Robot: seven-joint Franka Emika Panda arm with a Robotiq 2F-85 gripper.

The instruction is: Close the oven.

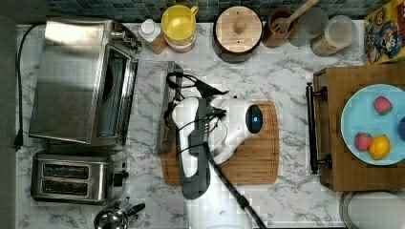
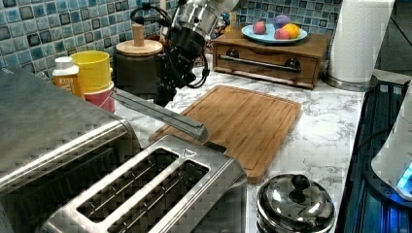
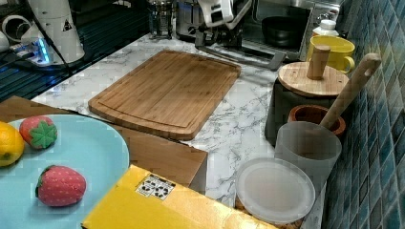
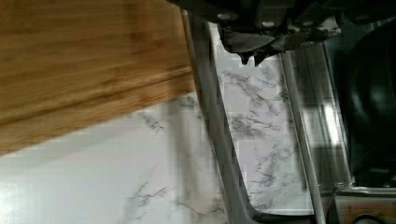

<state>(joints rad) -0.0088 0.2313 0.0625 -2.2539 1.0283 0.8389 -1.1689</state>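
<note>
Left view, near to far: two-slot toaster (image 2: pixel 160 194) in the foreground, pot lid (image 2: pixel 295 201) at the left view's lower right. Behind the toaster, the oven (image 2: pixel 53 131), steel body on the left view's left. Its door (image 2: pixel 160 114) is dropped open, roughly level, with the bar handle (image 2: pixel 167 109) at the free edge reaching just to the near corner of the cutting board (image 2: pixel 238 121).

Arm comes in from above, wrist pitched down, black gripper (image 2: pixel 163 94) pointing at the door near the handle. Wrist view: fingertips (image 4: pixel 252 56) sit close together just over the door glass, inboard of the handle bar; nothing between them, so it reads as pinched closed and empty. Contact with the door: can't tell.

Top view: oven at the top view's left edge of the marble counter (image 1: pixel 286 76), door opening toward the top view's right, white arm links lying over the board's left part.

Further back in left view: yellow cup (image 2: pixel 94 70), wood-lidded canister (image 2: pixel 138 63), wooden box (image 2: pixel 272 56) with blue plate (image 2: pixel 274 35) of fruit.
</note>
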